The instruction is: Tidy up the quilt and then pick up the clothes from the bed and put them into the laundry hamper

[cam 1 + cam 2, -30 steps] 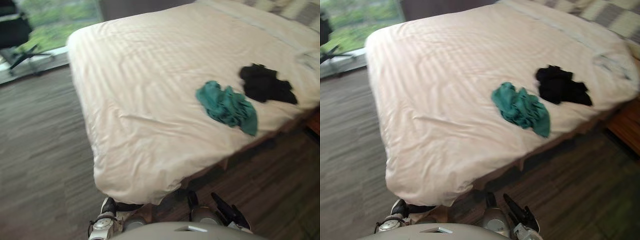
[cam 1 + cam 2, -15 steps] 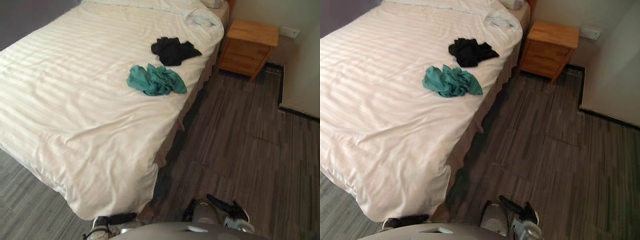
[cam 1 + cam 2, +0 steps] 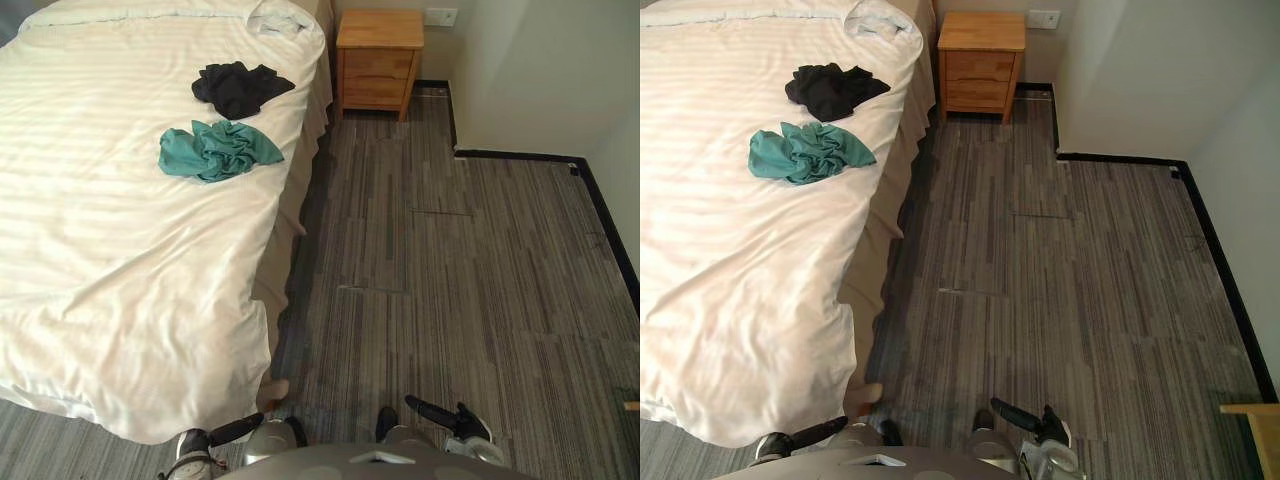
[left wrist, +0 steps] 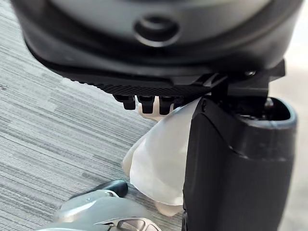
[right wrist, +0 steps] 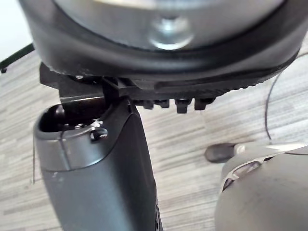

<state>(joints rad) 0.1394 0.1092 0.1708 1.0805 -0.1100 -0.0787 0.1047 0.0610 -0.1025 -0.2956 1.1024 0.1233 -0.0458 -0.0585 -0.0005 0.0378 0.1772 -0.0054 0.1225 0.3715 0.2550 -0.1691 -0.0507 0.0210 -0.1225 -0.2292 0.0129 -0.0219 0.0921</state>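
While the quilt (image 3: 120, 260) is lying spread out, the left eye view is showing a teal garment (image 3: 218, 150) and a black garment (image 3: 240, 86) sitting near its far right edge. Wrist views are showing the left hand (image 4: 231, 168) and right hand (image 5: 96, 178) hanging relaxed, empty, above the floor (image 5: 192, 144).

Open floor (image 3: 460, 300) from 6 to 1 o'clock; the bed (image 3: 100, 300) fills 8 through 11 (teal garment (image 3: 215, 150) and black garment (image 3: 240, 87) heaped on it), nightstand (image 3: 378, 55) at 12, wall (image 3: 530, 70) at 1
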